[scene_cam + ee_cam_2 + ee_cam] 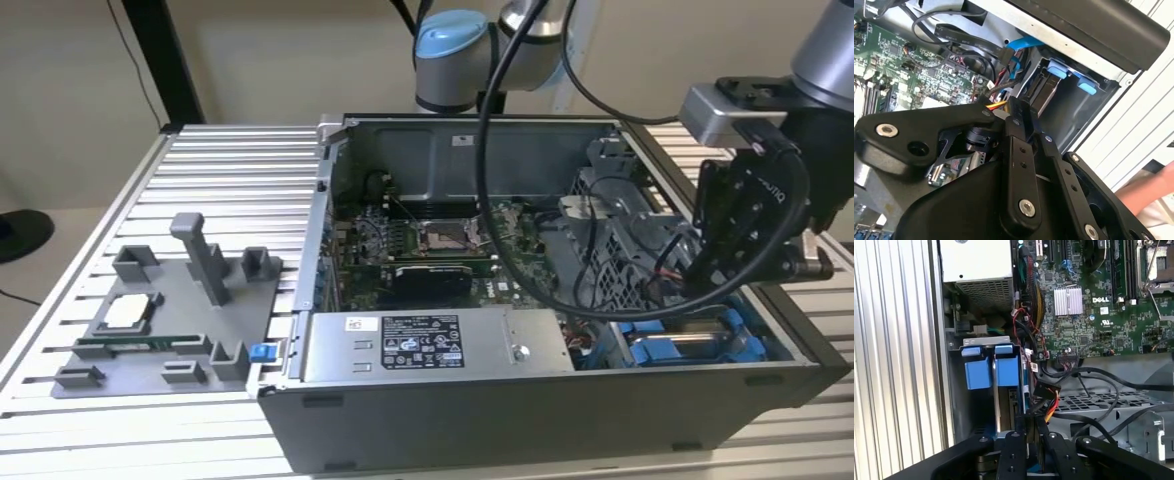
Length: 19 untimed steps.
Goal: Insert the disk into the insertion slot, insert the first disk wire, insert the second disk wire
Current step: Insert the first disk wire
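Grey ribbed tabletop flanks the case; pincer pinches a yellow-wired connector, fingertips half-hidden.

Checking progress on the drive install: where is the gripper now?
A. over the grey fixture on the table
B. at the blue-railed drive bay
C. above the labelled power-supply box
B: in the exterior view the gripper hangs inside the case at the insertion slot with its blue rails.

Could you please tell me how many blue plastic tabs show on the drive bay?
2, side by side in the first wrist view: one tab beside the case wall, the other nearer the motherboard; more may be hidden.
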Motion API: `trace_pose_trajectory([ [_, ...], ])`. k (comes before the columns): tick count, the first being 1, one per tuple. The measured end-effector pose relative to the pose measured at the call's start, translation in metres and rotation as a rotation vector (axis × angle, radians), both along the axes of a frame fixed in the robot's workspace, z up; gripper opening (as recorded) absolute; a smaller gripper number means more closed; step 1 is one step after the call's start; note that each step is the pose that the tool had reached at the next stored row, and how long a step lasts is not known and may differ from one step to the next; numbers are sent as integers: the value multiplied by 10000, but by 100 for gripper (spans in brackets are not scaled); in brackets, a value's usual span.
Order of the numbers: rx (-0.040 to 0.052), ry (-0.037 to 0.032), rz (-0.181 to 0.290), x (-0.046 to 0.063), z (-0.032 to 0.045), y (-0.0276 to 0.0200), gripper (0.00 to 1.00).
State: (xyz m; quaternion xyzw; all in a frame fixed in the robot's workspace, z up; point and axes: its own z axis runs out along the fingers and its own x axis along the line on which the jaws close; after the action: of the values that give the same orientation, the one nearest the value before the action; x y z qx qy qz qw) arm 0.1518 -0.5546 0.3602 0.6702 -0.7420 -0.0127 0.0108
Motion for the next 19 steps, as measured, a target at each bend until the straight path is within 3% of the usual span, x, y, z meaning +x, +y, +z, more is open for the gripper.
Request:
trace_pose_trajectory([
  [11, -159, 0, 111, 26, 0, -71, 0],
  [19, -193, 1, 114, 26, 0, -76, 0],
])
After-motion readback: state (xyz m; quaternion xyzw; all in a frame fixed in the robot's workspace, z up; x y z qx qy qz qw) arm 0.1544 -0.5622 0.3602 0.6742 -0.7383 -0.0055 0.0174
